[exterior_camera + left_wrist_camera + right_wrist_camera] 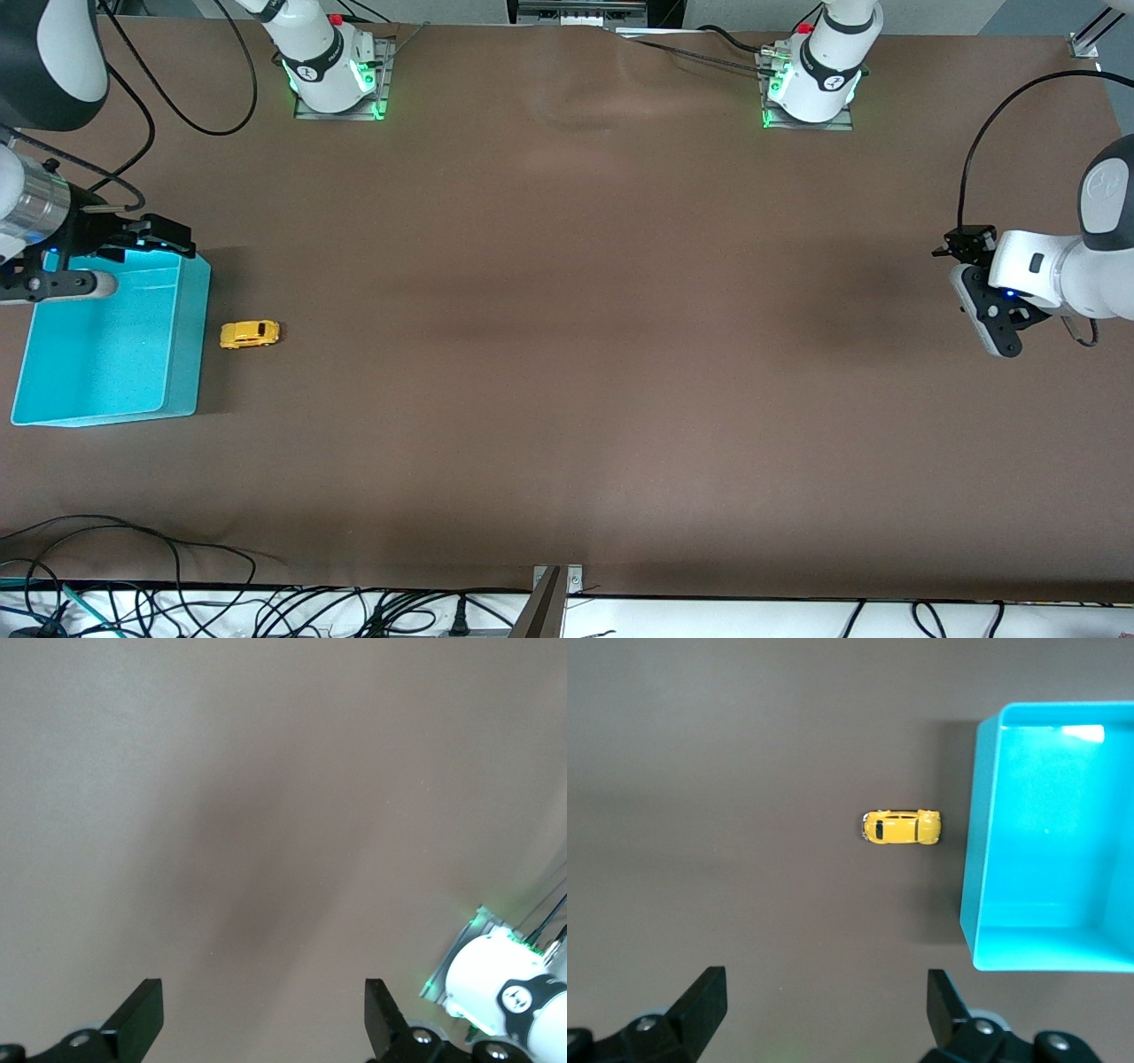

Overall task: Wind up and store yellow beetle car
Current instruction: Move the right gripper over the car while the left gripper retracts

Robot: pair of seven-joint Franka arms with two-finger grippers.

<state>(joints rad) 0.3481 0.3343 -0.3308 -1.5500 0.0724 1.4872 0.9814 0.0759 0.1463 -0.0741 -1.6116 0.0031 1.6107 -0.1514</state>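
Observation:
The yellow beetle car [250, 334] [901, 827] stands on the brown table beside the turquoise bin [182, 354] [1036, 950], on the side toward the left arm's end. The bin has nothing in it. My right gripper [66, 283] [824, 988] hangs high over the bin's edge nearest the robot bases, open, with nothing between its fingers; the car and the bin lie well below it. Over bare table at the left arm's end, my left gripper [997, 332] [264, 997] waits, open and holding nothing.
The two robot bases [335, 71] [811, 84] stand along the table's edge farthest from the camera; the left one [496, 988] also shows in the left wrist view. Loose cables [133, 602] lie along the edge nearest the camera.

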